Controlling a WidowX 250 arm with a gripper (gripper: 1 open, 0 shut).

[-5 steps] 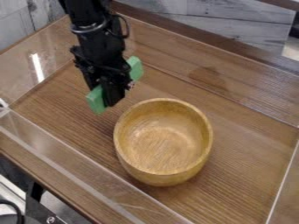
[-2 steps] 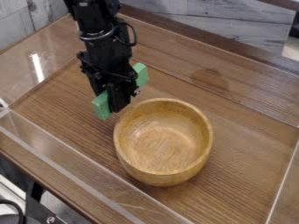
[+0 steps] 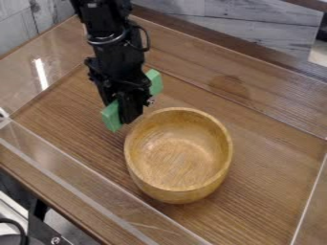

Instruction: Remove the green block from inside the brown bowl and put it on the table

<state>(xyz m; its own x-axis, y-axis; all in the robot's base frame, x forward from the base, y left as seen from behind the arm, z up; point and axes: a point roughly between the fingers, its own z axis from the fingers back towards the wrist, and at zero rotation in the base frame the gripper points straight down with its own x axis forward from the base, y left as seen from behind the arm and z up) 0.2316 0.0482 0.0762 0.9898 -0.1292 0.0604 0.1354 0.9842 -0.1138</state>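
A clear acrylic wall (image 3: 57,182) runs along the near-left edge of the wide brown wood-grain table (image 3: 243,91), from about nine o'clock down toward six o'clock.

Right of that wall, at roughly ten o'clock from the picture's centre, the black robot arm (image 3: 105,24) comes down from the top edge with its black gripper (image 3: 125,107) pointing straight down. The jaws are closed on the small bright green rectangular block (image 3: 132,99), which sits tilted between the fingers: one end shows at the gripper's lower left, near the tabletop, and the other end pokes out at the upper right. Whether the lower end touches the wood cannot be told from this view. The block is outside the bowl, just beside the rim at its ten o'clock side.

Further right, near the centre and reaching toward four o'clock, stands the round light-brown wooden bowl (image 3: 179,153), upright on the table, with a thick rim and visible grain inside. The gripper's fingertips hang close to the bowl's upper-left rim; contact between them is not clear.

Along the top right, at about one o'clock, a pale marbled surface (image 3: 255,24) lies beyond the table's far edge.
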